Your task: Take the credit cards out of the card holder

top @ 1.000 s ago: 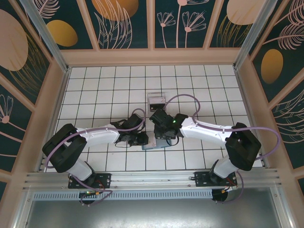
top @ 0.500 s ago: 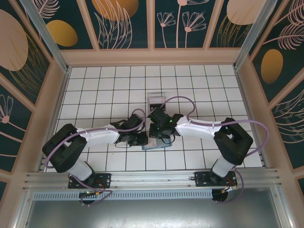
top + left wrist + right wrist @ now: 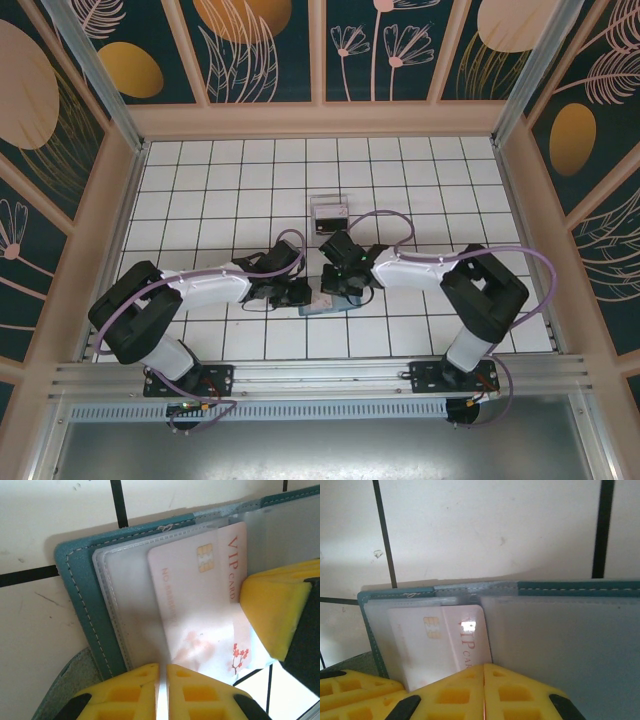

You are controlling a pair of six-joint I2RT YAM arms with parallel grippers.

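Across the left-wrist view, on the white tiled table, lies one open teal stitched card holder with frosted plastic sleeves. One pinkish plastic card (gold chip, red blossoms) reads "VIP CARD". The left pincer pinches a sleeve edge. The right pincer is closed at the card's edge.

card in card holder, box behind

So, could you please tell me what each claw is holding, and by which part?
The right claw is shut on the VIP card by its lettered edge; the left claw pinches the card holder by its clear sleeve's edge, it seems.
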